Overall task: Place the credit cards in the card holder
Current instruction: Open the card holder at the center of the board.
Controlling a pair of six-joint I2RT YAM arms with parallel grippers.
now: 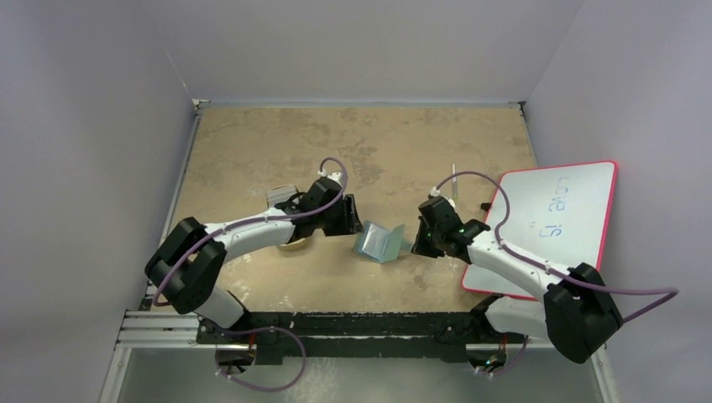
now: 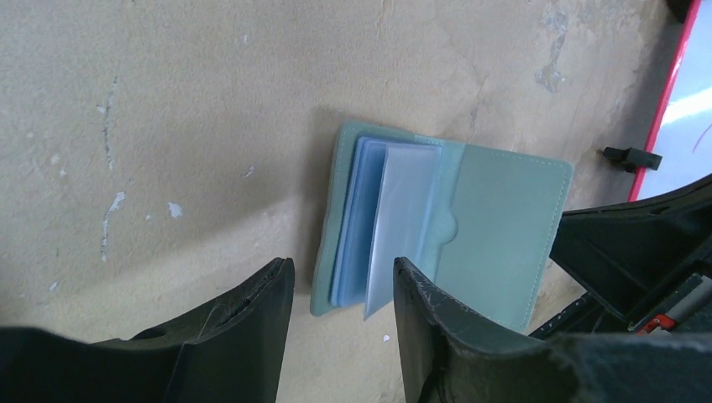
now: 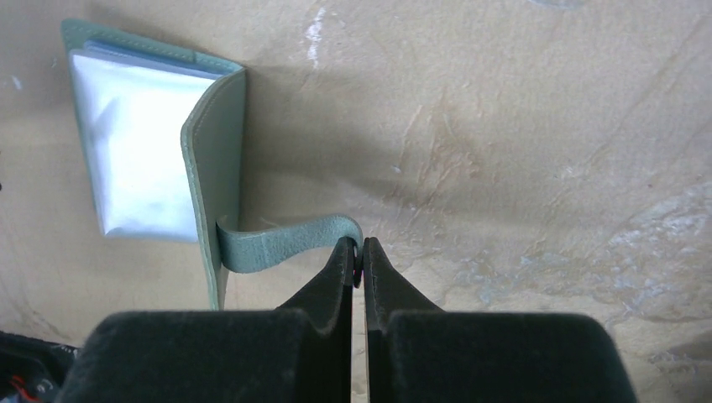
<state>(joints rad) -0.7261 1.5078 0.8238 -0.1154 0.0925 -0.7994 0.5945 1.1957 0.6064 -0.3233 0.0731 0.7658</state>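
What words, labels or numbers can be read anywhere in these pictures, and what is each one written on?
whiteboard: blue handwritten marks, lying sideways in the top view; too small and blurred to read.
card holder: no writing shows on its green cover or clear pockets.
Nothing else in view carries readable text.

Soft, even, diffuse light fills the top view: the counter [image 1: 277,143] reads moderately bright, shadows faint. In the right wrist view glare whitens the clear pockets [image 3: 134,159] of the card holder [image 3: 217,159], and a soft shadow falls toward 3 o'clock. In the left wrist view its shadow lies toward 9 o'clock, the whiteboard [image 2: 693,101] at 2 o'clock is blown out, and the left gripper [image 2: 342,269] at 6 o'clock looks dark, slightly blurred
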